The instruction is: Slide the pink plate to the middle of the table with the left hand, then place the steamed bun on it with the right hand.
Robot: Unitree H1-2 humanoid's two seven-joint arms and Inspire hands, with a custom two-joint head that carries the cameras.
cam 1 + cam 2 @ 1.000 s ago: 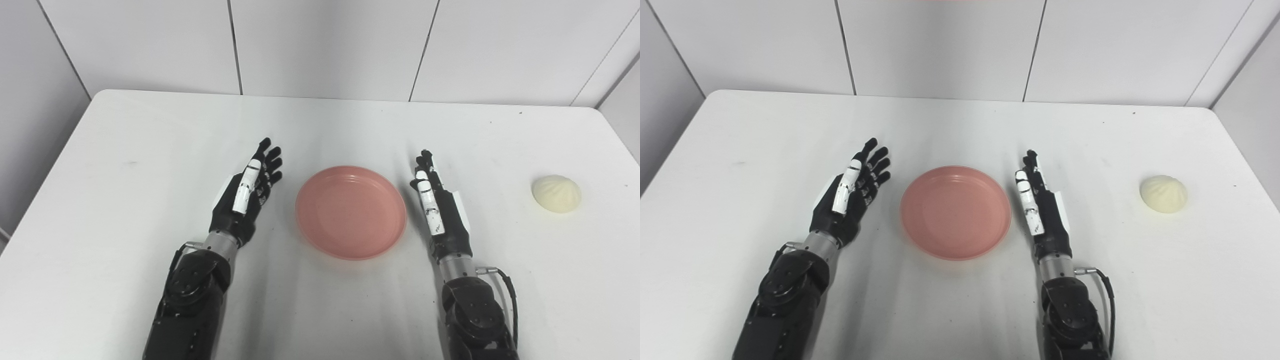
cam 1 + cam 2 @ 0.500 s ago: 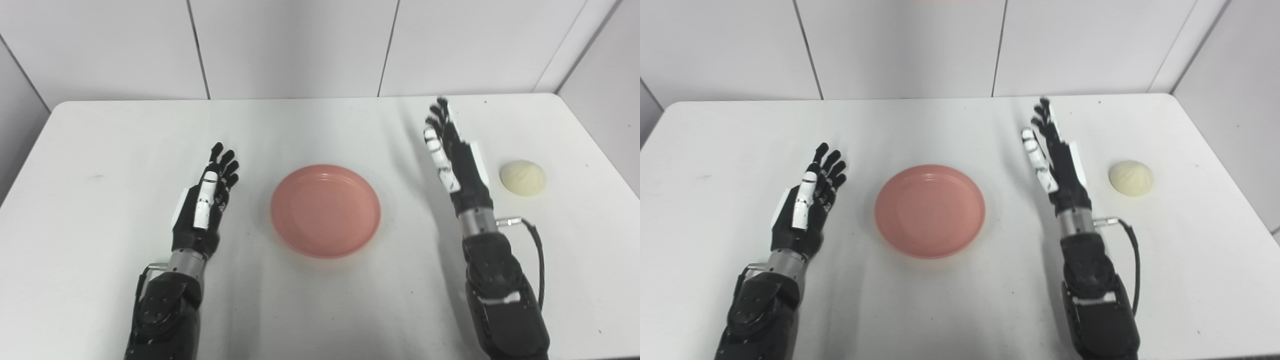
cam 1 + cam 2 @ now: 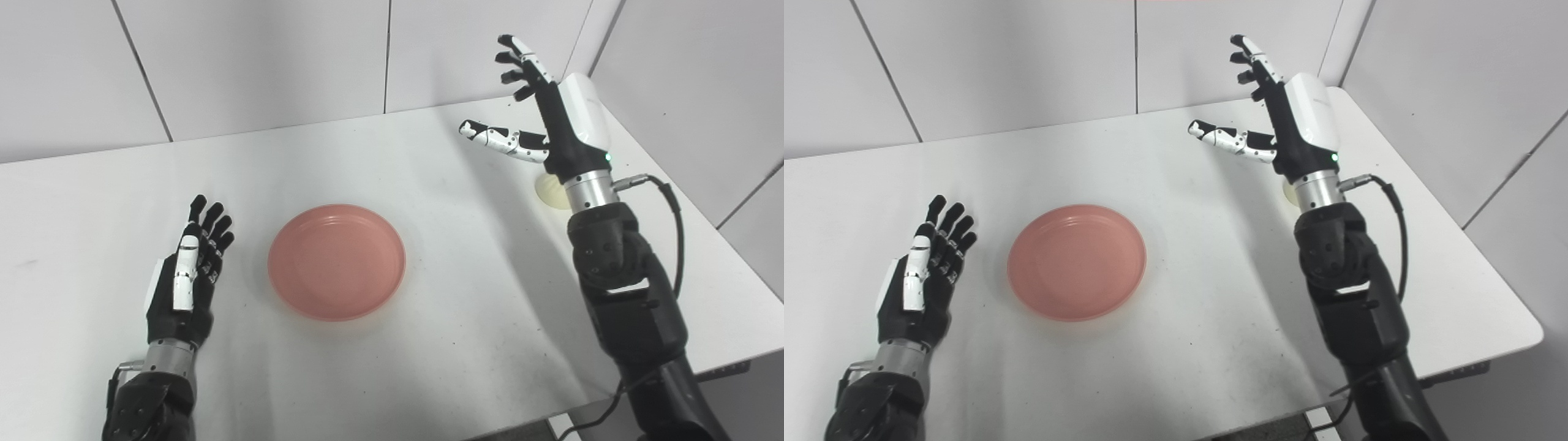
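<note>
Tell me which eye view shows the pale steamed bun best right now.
The left eye view: part of the pale round steamed bun shows beside the right robot hand and its wrist. In the right eye view only a sliver peeks out.

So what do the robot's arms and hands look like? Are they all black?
Mostly black. The left robot hand has black fingers, a white thumb and a white patch on its side. The right robot hand has a big white cover on its back, a white thumb with black marks and a tiny green light. Both have shiny silver wrists, chunky black forearms, and a black cable loops beside the right wrist.
</note>
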